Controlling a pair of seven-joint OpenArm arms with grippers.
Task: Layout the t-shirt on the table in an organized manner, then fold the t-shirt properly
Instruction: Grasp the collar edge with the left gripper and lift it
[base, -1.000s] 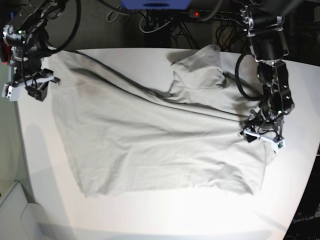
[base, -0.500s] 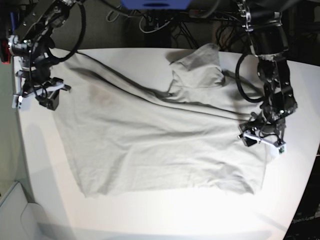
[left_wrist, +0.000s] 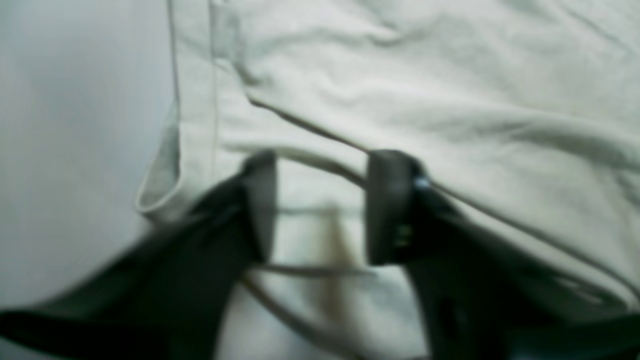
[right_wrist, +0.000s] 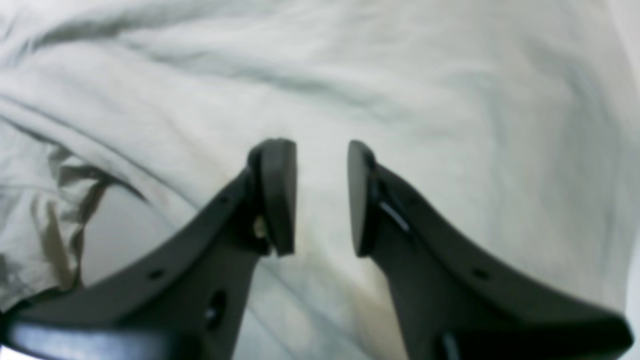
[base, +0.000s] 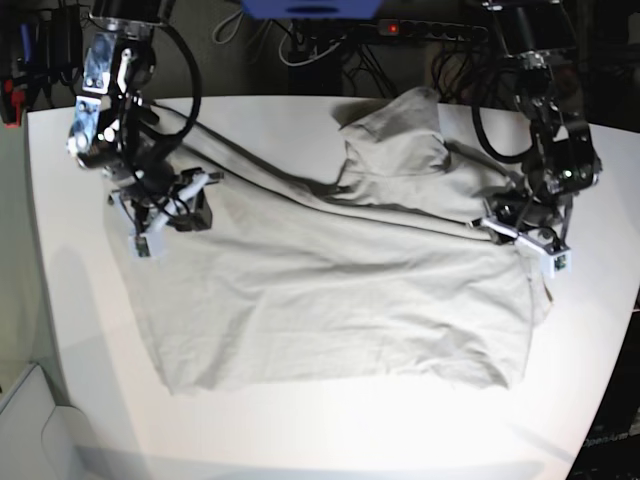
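Lab: cable tangle (base: 330, 45) behind white table (base: 300, 430)

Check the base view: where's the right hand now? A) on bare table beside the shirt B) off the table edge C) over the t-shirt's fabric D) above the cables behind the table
C: the right hand sits over the t-shirt, with cloth filling its wrist view between the fingers.

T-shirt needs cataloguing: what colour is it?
Plain light grey-beige t-shirt, clearest in the base view.

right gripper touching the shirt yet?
Not yet. The right wrist view shows the right gripper open over the t-shirt, nothing between the pads; the tips are still well above the cloth.
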